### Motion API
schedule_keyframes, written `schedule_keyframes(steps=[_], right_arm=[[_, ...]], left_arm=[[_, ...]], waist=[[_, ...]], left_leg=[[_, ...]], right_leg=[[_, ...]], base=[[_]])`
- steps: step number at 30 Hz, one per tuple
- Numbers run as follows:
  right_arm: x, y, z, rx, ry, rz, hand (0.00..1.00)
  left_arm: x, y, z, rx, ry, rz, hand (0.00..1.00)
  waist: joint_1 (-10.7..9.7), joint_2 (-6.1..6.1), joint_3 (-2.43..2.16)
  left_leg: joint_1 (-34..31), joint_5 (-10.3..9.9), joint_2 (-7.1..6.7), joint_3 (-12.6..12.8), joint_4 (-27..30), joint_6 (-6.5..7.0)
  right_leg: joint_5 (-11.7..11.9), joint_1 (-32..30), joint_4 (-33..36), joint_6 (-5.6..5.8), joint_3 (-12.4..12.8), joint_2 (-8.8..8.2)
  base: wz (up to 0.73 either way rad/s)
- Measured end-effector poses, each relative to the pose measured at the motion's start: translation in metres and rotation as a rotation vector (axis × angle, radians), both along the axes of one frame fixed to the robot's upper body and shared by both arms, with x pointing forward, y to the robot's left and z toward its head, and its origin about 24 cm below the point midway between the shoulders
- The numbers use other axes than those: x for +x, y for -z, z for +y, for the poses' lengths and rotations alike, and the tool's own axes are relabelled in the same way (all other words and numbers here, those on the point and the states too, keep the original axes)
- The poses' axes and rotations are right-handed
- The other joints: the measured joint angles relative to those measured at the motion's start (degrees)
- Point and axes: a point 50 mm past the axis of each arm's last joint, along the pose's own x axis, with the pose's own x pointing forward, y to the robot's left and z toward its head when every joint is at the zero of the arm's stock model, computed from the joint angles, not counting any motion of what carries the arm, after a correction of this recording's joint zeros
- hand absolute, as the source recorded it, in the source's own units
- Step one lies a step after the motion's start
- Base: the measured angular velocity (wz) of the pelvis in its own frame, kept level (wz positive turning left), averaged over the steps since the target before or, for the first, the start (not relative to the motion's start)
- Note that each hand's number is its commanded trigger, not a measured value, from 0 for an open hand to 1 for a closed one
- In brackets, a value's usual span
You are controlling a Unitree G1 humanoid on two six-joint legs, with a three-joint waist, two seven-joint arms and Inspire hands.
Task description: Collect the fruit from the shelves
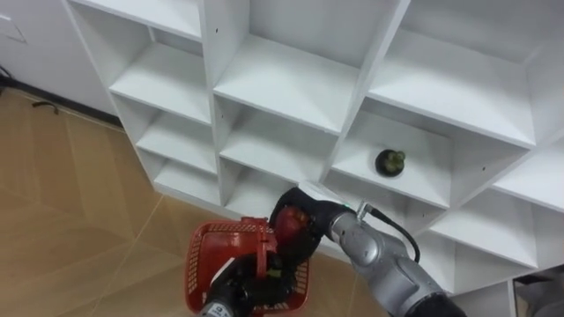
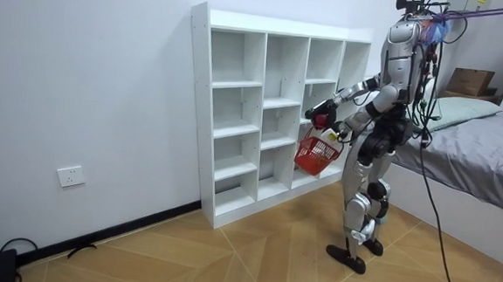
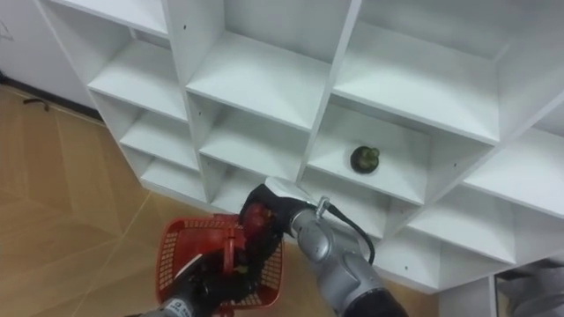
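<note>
**Red fruit over the basket, dark fruit left on the shelf**

Left eye view: your right hand (image 1: 306, 214) is closed round a red fruit (image 1: 291, 225) and holds it just above the basket (image 1: 220, 229), in front of the closet (image 1: 357, 88). Your left hand (image 1: 233, 295) is curled on the basket's handle. A dark fruit (image 1: 390, 162) sits alone in a compartment up and to the right of the hands.

Expect both fruits to be firm, smooth and fairly light, and liable to roll. Wrap the fingers round the widest part rather than pinching the top. The red one may bruise, so I'd lower it in rather than drop it. Both are round, with no real long axis. The dark fruit's green cap faces up and a little to the right. Fingers hide the red fruit's stem end.

Room view: you stand facing the closet near its right end, with the basket (image 2: 317, 154) hanging at about hip height and the red fruit (image 2: 320, 121) just above it.

Right eye view: the dark fruit (image 3: 365, 159) rests close to the front shelf edge, so you will probably not have to reach far into the compartment.
</note>
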Motion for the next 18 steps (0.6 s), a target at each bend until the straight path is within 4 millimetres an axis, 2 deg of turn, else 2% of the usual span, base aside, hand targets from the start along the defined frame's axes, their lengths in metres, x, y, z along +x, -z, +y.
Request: schedule_keyframes(steps=[1,3,5,6,7,8,10,18], right_arm=[[-0.0003,0.0002,0.0005,-0.001,-0.003,0.000,0.93],[-0.0007,0.0005,0.0010,-0.003,-0.006,0.002,0.62],[-0.0008,0.0008,0.0009,-0.006,-0.003,0.004,0.26],[-0.0008,0.0009,0.0009,-0.006,-0.003,0.005,0.22],[-0.0008,0.0009,0.0010,-0.008,-0.003,0.005,0.07],[-0.0009,0.0009,0.0010,-0.008,-0.003,0.005,0.03],[-0.0010,0.0008,0.0021,-0.004,-0.003,0.005,0.00],[-0.0011,0.0005,0.0038,0.001,-0.003,0.001,0.00]], left_arm=[[-0.0002,0.0002,0.0001,0.001,0.000,0.001,1.00],[-0.0004,0.0005,0.0002,0.001,0.000,0.002,1.00],[-0.0005,0.0006,0.0002,0.001,0.000,0.003,1.00],[-0.0005,0.0006,0.0002,0.001,0.000,0.003,1.00],[-0.0004,0.0006,0.0002,0.001,0.000,0.003,1.00],[-0.0004,0.0006,0.0002,0.001,0.000,0.003,1.00],[-0.0005,0.0007,0.0002,0.001,0.000,0.004,1.00],[-0.0004,0.0008,0.0003,0.001,0.000,0.004,1.00]], waist=[[0.02,0.04,0.11],[0.02,0.05,0.18],[0.00,0.02,0.20],[0.00,0.02,0.20],[-0.01,0.02,0.20],[0.00,0.01,0.19],[0.03,-0.04,0.20],[0.00,-0.36,0.23]], left_leg=[[-0.03,0.00,0.00,0.00,0.00,0.00],[-0.10,0.00,-0.01,0.00,0.00,0.00],[-0.17,-0.01,-0.01,0.01,-0.03,0.00],[-0.20,-0.01,-0.01,0.01,-0.04,0.01],[-0.23,-0.01,-0.02,0.01,-0.06,0.01],[-0.30,-0.01,-0.01,0.01,-0.07,0.01],[-0.35,-0.01,-0.01,0.02,-0.06,0.01],[-0.28,-0.01,0.01,-0.13,0.05,0.01]], right_leg=[[0.00,-0.01,0.00,0.00,-0.01,0.00],[0.00,-0.03,-0.03,0.00,-0.02,0.01],[0.00,-0.10,-0.11,0.00,-0.03,0.04],[0.00,-0.13,-0.12,0.00,-0.03,0.04],[0.00,-0.22,-0.11,0.00,0.00,0.03],[0.00,-0.33,-0.10,0.00,0.02,0.04],[0.00,-0.45,-0.07,0.00,0.04,0.05],[0.01,-0.33,-0.03,-0.02,0.05,0.06]], base=[[0.00],[0.00],[0.00],[0.00],[0.00],[0.00],[0.00],[0.00]])
